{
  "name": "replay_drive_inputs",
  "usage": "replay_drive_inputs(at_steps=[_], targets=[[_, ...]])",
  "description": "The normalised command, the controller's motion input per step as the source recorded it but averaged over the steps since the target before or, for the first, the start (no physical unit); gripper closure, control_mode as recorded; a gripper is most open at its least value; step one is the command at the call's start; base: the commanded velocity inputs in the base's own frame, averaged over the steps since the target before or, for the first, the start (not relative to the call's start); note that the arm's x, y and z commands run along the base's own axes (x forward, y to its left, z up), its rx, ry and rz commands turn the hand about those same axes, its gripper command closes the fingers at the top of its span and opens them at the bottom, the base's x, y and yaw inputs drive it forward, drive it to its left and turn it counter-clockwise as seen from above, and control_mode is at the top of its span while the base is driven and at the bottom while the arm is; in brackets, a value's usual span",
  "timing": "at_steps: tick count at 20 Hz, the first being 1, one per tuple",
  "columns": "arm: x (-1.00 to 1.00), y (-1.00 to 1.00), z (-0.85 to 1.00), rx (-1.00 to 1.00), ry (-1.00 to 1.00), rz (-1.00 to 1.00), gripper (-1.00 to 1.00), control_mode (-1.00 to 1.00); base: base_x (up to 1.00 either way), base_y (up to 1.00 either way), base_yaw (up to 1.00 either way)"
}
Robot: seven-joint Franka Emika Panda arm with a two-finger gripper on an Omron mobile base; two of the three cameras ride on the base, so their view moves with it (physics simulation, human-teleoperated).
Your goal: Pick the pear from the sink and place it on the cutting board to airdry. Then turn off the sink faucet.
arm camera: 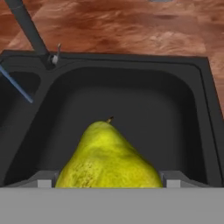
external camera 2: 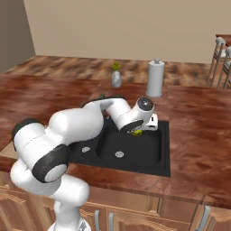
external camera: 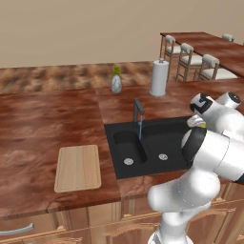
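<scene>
The yellow-green pear (arm camera: 109, 159) sits between my fingertips, stem pointing away, above the wide basin of the black sink (arm camera: 175, 109). My gripper (arm camera: 108, 183) is shut on it. From the right base view the pear (external camera 2: 136, 132) hangs under the hand (external camera 2: 143, 118) near the sink's (external camera 2: 135, 159) back right rim. A sliver of pear (external camera: 201, 125) peeks out beside my arm. The dark faucet (external camera: 137, 112) stands behind the divider and runs a thin blue stream (external camera: 140, 129) into the narrow basin. The tan cutting board (external camera: 78, 167) lies on the counter left of the sink (external camera: 157, 138).
A grey vase with a yellow flower (external camera: 116, 83) and a white paper towel roll (external camera: 158, 77) stand on the counter behind the sink. Chairs and a dining table (external camera: 200, 59) are at the back right. My own arm covers much of the sink's right side.
</scene>
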Motion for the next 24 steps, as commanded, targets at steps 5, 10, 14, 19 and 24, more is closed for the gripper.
replay_drive_inputs(at_steps=[5,10,14,19,24], targets=[[-0.58,0.37,0.36,-0.08,-0.09,0.0,1.0,-1.0,0.0,0.0,0.0],[-0.56,0.37,0.61,-0.06,-0.09,0.0,1.0,-1.0,0.0,0.0,0.0],[-0.53,0.39,0.65,0.0,-0.04,-0.01,1.0,-1.0,0.0,0.0,0.0],[-0.64,0.24,0.5,0.02,-0.01,-0.01,1.0,-1.0,0.0,0.0,0.0],[-0.54,0.06,0.42,0.15,0.07,0.0,1.0,-1.0,0.0,0.0,0.0]])
